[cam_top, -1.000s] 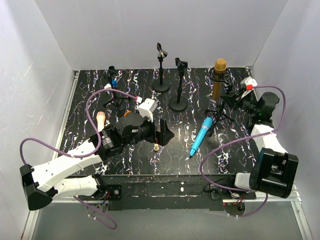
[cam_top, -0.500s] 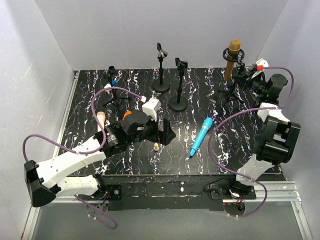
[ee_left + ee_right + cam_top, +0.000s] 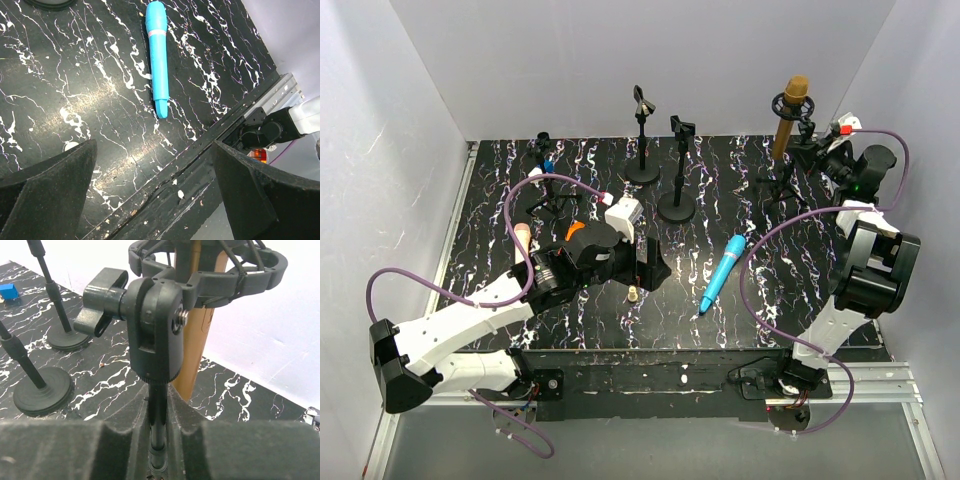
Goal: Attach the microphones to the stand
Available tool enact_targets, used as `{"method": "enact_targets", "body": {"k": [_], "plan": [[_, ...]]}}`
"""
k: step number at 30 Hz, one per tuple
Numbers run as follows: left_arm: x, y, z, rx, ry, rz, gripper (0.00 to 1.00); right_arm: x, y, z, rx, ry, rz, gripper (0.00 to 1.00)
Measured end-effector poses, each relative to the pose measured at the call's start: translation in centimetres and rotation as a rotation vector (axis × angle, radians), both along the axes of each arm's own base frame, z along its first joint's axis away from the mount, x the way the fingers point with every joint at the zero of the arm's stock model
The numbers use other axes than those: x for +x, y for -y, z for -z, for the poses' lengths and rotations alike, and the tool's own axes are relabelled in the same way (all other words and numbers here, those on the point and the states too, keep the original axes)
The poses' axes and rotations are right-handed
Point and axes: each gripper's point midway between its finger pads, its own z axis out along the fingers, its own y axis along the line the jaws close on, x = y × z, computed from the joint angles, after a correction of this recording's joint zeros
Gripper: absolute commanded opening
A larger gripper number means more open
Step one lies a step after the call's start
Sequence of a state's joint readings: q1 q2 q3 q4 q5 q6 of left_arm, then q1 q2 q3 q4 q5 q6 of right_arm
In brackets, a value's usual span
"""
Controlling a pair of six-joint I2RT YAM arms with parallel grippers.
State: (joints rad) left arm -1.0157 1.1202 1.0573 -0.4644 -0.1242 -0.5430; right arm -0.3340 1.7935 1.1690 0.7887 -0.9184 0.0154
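The golden-brown microphone point(image 3: 791, 118) stands upright in a black shock-mount ring on a tripod stand point(image 3: 783, 186) at the back right. My right gripper point(image 3: 809, 158) is shut on that stand's pole point(image 3: 159, 415), just under the mount's swivel joint point(image 3: 152, 325), with the microphone point(image 3: 192, 352) behind it. The light blue microphone point(image 3: 723, 271) lies on the table; it also shows in the left wrist view point(image 3: 157, 55). My left gripper point(image 3: 654, 264) is open and empty to its left, its fingers point(image 3: 45, 192) wide apart. The pale pink microphone point(image 3: 522, 240) and orange microphone point(image 3: 574, 228) lie mostly hidden behind my left arm.
Two empty round-base clip stands point(image 3: 642, 138) point(image 3: 678, 170) stand at the back middle; both show in the right wrist view point(image 3: 42, 390). A small tripod stand point(image 3: 546, 202) is at the back left. A tiny beige peg point(image 3: 633, 294) lies near my left gripper. The table's metal front rail point(image 3: 235, 135) is close.
My right gripper has carried the stand with the golden-brown microphone back and to the right, towards the wall. My left gripper has barely moved.
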Motion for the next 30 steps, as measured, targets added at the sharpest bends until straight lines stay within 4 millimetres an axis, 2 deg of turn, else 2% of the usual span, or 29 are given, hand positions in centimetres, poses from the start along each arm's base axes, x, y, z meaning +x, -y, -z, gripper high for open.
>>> {"method": "enact_targets", "body": {"k": [8,15,25,30], "plan": [[0.0,0.0,0.0,0.000,-0.003,-0.001,0.98,-0.1,-0.1,-0.8,-0.021,0.055,-0.011,0.40],[-0.1,-0.1,-0.1,-0.006,-0.005,-0.004,0.98,-1.0,0.0,0.0,-0.017,0.042,-0.011,0.56],[-0.6,-0.8,-1.7,-0.064,0.019,-0.008,0.98,-3.7,1.6,-2.1,-0.022,0.042,0.051,0.62],[-0.7,-0.9,-1.6,-0.080,0.025,-0.009,0.98,-6.4,1.6,-1.7,-0.035,-0.011,0.072,0.62]]}}
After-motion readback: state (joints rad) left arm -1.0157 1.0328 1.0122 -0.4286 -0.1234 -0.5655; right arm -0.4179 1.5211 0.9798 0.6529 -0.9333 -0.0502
